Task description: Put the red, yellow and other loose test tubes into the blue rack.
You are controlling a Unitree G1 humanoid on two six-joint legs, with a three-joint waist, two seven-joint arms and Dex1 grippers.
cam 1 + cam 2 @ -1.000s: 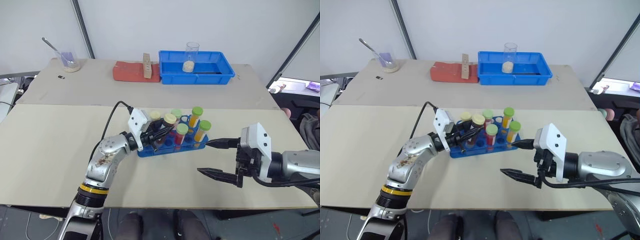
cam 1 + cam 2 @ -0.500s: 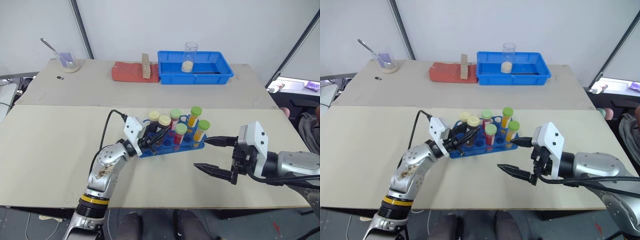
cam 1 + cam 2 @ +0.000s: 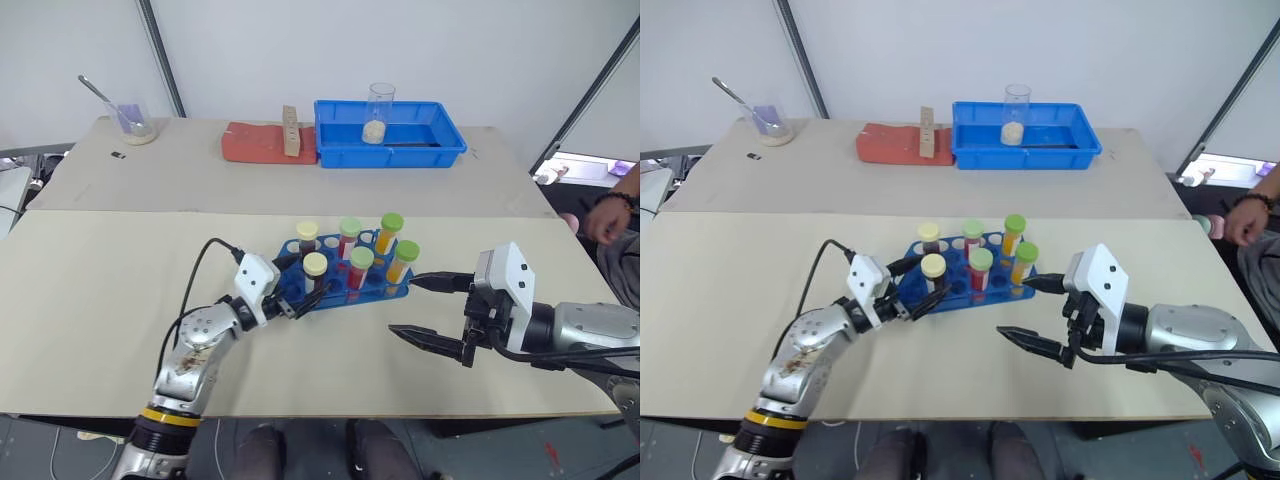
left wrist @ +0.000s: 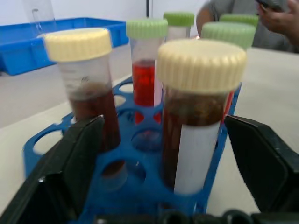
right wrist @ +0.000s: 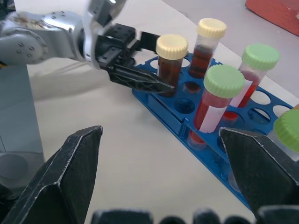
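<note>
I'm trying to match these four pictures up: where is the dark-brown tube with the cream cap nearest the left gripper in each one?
Left eye view: cream-capped brown tube, at the blue rack's near-left corner.
Right eye view: same tube, same corner.
Left wrist view: large, just right of centre.
Right wrist view: upper middle, beside the left gripper.
Shared landmark: the blue rack.

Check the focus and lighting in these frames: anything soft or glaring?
Left wrist view: the near cream-capped tube and black fingers are soft, the background blurrier. Right wrist view: its fingers blur, the rack reads fairly sharp. Head views: even light, no glare on the table.
</note>
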